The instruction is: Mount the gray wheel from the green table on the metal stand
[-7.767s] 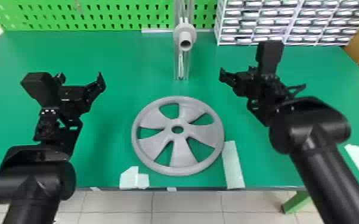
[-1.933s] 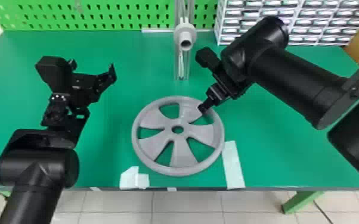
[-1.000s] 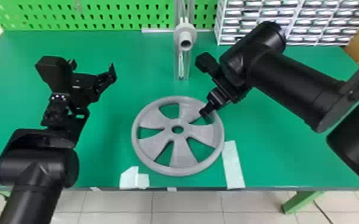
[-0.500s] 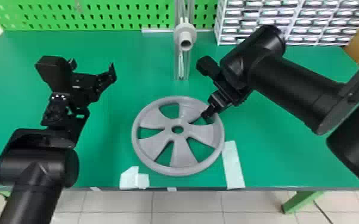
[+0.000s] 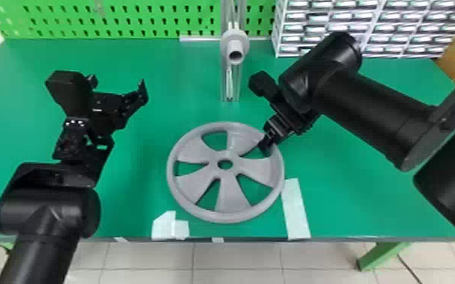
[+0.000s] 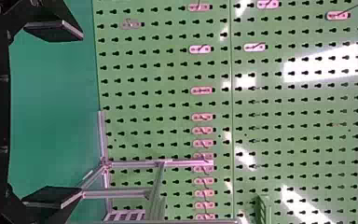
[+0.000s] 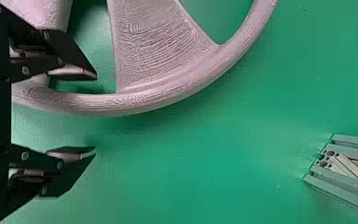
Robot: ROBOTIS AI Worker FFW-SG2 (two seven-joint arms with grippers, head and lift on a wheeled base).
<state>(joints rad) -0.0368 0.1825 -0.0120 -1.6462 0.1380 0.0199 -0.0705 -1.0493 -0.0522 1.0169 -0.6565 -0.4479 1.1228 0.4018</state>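
One gray wheel, five spokes; one metal stand; one green table; one left claw, one right claw.

A spoked gray wheel lies flat on the table before the metal stand.

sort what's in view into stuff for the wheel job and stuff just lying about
For the job:
- gray five-spoke wheel
- metal stand with gray hub
- right gripper, open astride the wheel's rim
- left gripper, open, probably standing by

Apparently just there:
- white strips on the table
- green pegboard
- white drawer rack
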